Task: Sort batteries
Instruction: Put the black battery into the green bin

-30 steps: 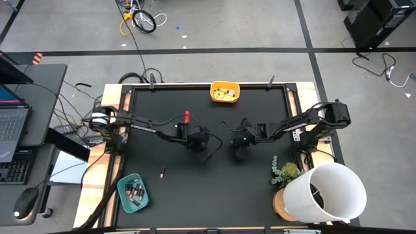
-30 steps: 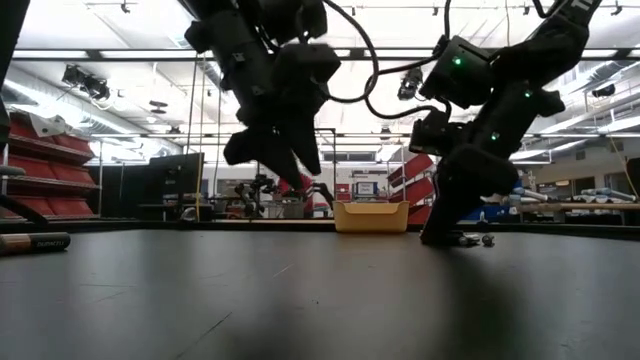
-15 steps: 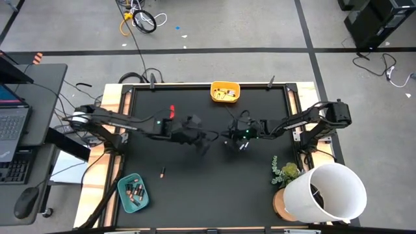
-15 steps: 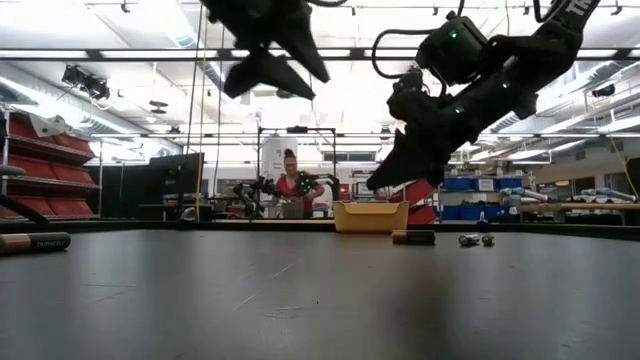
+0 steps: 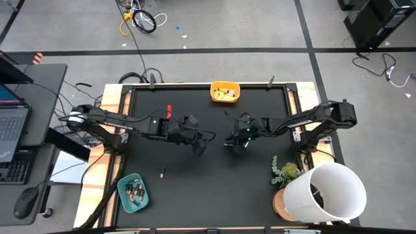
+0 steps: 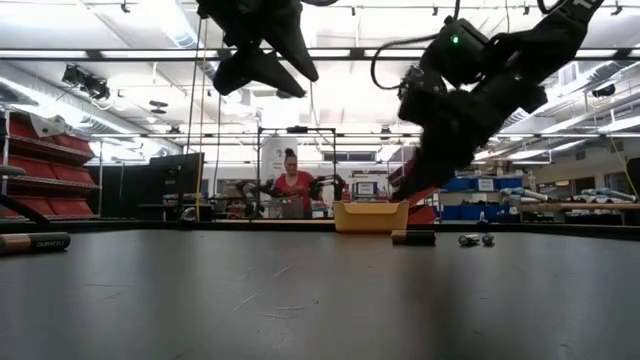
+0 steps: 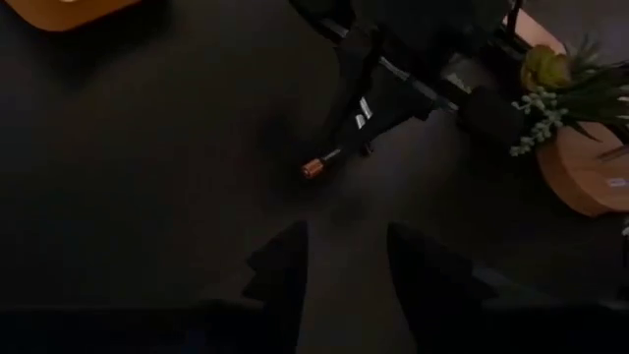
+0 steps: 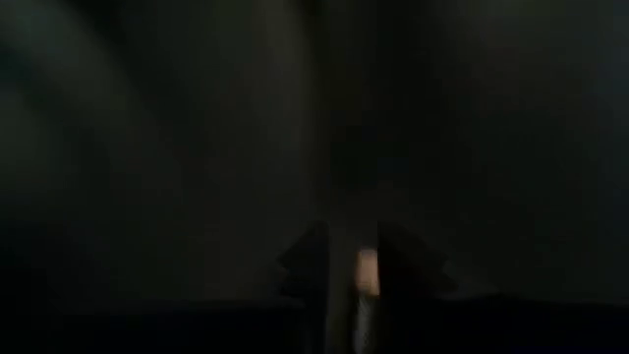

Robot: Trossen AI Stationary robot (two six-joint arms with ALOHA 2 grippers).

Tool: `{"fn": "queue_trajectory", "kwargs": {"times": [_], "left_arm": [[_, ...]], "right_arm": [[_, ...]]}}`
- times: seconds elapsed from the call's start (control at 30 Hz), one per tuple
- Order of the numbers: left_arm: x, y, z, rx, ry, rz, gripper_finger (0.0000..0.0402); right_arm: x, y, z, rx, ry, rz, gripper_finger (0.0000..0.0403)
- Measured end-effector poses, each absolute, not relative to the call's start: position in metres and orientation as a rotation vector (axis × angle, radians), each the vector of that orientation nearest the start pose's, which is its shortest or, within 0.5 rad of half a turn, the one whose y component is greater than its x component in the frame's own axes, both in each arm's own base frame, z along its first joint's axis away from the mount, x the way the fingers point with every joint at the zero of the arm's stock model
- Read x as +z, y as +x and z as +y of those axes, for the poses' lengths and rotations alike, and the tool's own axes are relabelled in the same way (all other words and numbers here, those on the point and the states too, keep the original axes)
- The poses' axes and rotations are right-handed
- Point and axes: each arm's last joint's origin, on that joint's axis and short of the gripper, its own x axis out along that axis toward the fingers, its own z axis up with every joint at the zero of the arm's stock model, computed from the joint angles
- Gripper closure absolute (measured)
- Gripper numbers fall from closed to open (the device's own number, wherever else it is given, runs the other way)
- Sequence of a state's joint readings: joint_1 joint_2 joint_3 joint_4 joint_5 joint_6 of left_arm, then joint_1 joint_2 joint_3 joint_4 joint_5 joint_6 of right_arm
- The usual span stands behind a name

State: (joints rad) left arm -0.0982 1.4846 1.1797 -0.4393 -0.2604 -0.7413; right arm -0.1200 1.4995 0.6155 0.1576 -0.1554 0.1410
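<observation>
Right end effector [image 8: 344, 270] pinches a light, stiff, slippery battery [image 8: 368, 270] across its barrel; left end effector [image 7: 344, 258] hangs open, empty.

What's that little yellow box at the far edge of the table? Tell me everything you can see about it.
The yellow box is a small open-topped tray, plastic by its look, sitting flat at the middle of the table's far edge. From above, a few batteries lie inside it, too small to count surely. In the low view it shows as a low box with plain sides. Neither arm touches it; both are out over the middle of the table.
</observation>
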Motion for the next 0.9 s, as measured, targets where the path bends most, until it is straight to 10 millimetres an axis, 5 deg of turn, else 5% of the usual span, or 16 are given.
{"fn": "queue_trajectory", "kwargs": {"times": [0.2, 0.37, 0.5, 0.67, 0.9], "left_arm": [[0.285, 0.318, -0.024, 0.415, -0.566, 0.644, 0.0246], [0.284, 0.318, -0.024, 0.417, -0.562, 0.653, 0.0246], [0.283, 0.317, -0.025, 0.418, -0.56, 0.666, 0.0246], [0.282, 0.316, -0.025, 0.415, -0.56, 0.684, 0.0246], [0.278, 0.313, -0.026, 0.389, -0.569, 0.753, 0.0246]], "right_arm": [[0.133, 0.273, -0.025, -0.015, 0.139, 0.825, 0.027], [0.113, 0.277, -0.023, -0.082, 0.101, 0.888, 0.0258], [0.101, 0.283, -0.023, -0.092, 0.11, 0.879, 0.0286], [0.089, 0.293, -0.024, -0.059, 0.108, 0.823, 0.0377], [0.086, 0.299, -0.026, -0.086, 0.243, 0.739, 0.0377]]}}
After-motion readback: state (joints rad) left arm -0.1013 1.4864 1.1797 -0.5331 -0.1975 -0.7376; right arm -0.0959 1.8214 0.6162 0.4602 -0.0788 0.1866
